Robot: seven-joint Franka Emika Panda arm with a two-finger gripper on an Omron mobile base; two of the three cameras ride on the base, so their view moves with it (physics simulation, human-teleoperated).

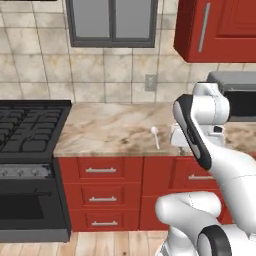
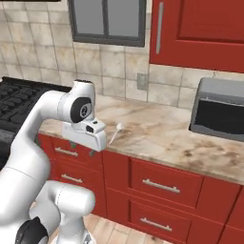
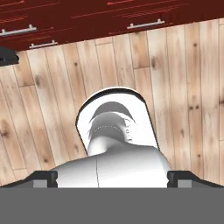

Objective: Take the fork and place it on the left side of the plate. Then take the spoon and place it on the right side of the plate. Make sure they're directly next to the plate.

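Note:
A small white spoon (image 1: 155, 135) lies on the marble counter (image 1: 110, 127), bowl toward the wall; it is also the spoon (image 2: 116, 132) in the right base view. The fork and the plate are out of view. My white hand (image 2: 88, 133) hangs at the counter's front edge, just left of the spoon and apart from it. It looks straight down at the wood floor. The gripper (image 3: 112, 178) is open, with its dark fingertips (image 3: 43, 178) wide apart and nothing between them.
A black stove (image 1: 30, 130) borders the counter on the left. A grey microwave (image 2: 221, 112) stands on the counter at the right. Red drawers (image 1: 102, 172) run under the counter and red cabinets (image 2: 200, 28) hang above.

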